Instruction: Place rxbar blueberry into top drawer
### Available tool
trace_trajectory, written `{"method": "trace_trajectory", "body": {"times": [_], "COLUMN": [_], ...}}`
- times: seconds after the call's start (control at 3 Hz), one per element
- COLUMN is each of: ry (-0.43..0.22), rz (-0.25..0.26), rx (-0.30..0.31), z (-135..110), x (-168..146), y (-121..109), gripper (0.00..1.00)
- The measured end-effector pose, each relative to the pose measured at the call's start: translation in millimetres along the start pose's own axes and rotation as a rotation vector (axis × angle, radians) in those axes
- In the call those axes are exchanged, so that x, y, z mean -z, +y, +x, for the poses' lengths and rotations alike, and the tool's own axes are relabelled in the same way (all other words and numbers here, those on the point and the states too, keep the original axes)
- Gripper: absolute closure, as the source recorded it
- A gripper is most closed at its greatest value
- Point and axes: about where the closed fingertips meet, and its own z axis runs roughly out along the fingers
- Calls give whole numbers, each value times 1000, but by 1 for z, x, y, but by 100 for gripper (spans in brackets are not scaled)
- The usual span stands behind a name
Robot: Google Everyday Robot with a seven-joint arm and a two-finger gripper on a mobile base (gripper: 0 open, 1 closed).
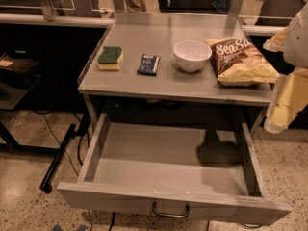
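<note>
The rxbar blueberry is a small dark navy bar lying flat on the grey table, between the green-and-yellow sponge and the white bowl. The top drawer is pulled wide open below the table and nothing lies in it; its metal loop handle is on the front panel. My gripper hangs at the right edge of the camera view, beside the table's right front corner, well away from the bar and above the drawer's right side.
A chip bag lies at the table's right end. A black pole and cables lie on the speckled floor to the left. A dark shelf stands at the far left.
</note>
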Motion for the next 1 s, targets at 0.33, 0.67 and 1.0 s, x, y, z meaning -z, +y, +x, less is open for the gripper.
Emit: {"method": "trace_trajectory", "body": {"times": [0.33, 0.67, 1.0], "ry": [-3, -52, -108], "rz": [1, 23, 29], "rx": [0, -7, 4], "z": [-1, -14, -38], "x": [0, -8, -22], "y": [0, -7, -24], "gripper": [0, 0, 0]}}
